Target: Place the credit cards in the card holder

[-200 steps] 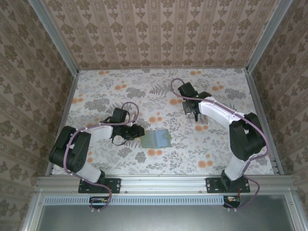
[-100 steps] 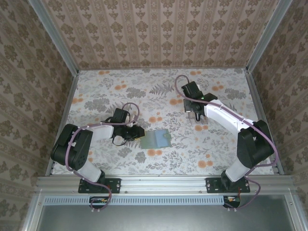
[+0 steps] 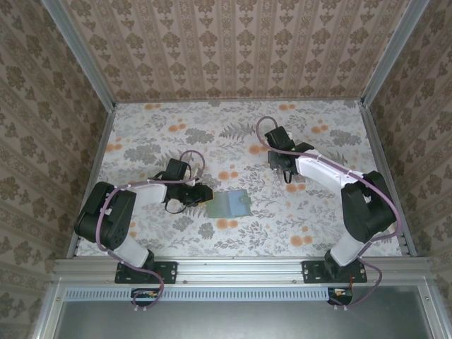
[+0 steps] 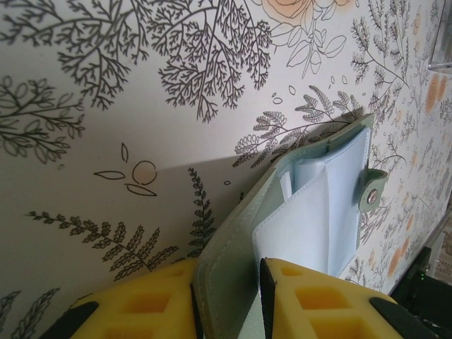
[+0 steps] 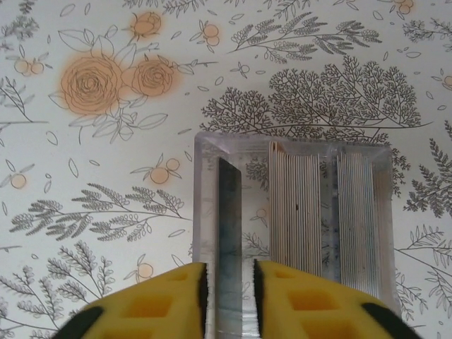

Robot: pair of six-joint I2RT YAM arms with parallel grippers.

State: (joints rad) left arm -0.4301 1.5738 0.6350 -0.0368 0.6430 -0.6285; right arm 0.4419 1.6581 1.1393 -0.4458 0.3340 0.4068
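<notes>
Sage-green bifold card holder [image 3: 229, 203] lies on the floral-print table [image 3: 176, 134], just toward 6 o'clock of centre, with wallpapered walls [image 3: 233, 49] around it. I see my left arm lying low from 8 o'clock, left fingers [image 4: 141, 307] clamped on the holder's flap. At 3 o'clock, right fingers [image 5: 166, 300] stand narrowly parted astride a dark grey credit card [image 5: 229, 240], upright in a clear plastic box [image 5: 318, 141].

A robot test booth in a lab, dressed up like a home: brown damask-patterned wallpaper panels [image 3: 240, 49] set in bare silver aluminium frame bars [image 3: 79, 56], a flower-printed white tabletop [image 3: 176, 134], and a silver metal rail [image 3: 240, 268] carrying two bolted black arm bases [image 3: 152, 270].
</notes>
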